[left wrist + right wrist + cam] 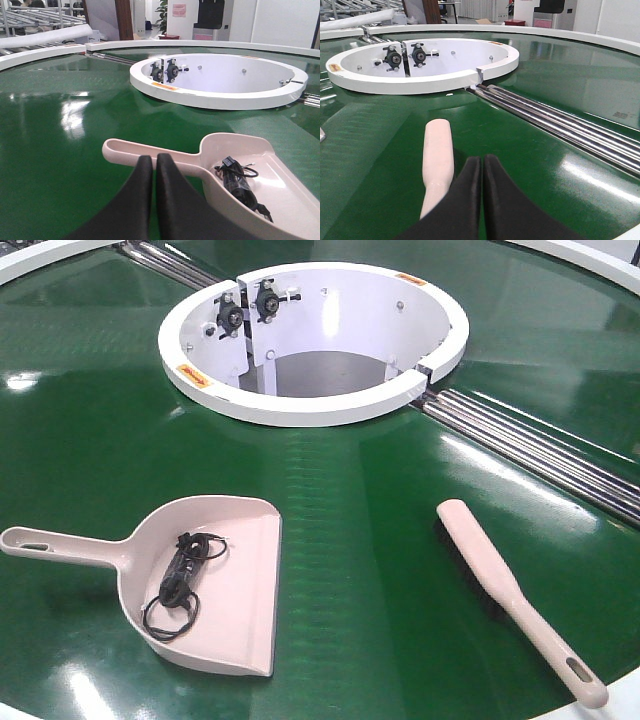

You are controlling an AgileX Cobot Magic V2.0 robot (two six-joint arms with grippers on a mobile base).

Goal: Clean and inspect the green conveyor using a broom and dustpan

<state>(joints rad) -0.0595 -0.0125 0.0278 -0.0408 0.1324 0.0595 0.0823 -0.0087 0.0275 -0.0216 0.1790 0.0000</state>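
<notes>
Right now the green conveyor [330, 540] spreads out glossy under both my wrists, with its white hub [310, 340] well ahead of them and the chrome rollers [560, 125] running off ahead and to the right of my right gripper [482, 165]. The dustpan [250, 175] lies flat on the belt just ahead of my left gripper [154, 162]; its handle [145, 152] crosses right in front of my fingertips, the scoop sits ahead to the right, and a tangle of black cable [240, 185] rests inside it. My left jaws are pressed together with nothing between them. The broom [437, 160] lies on the belt just left of my right gripper, its pale back pointing away toward the hub. My right jaws are also closed tight and hold nothing. From the front view, dustpan and broom lie well apart, neither one touched by a gripper
</notes>
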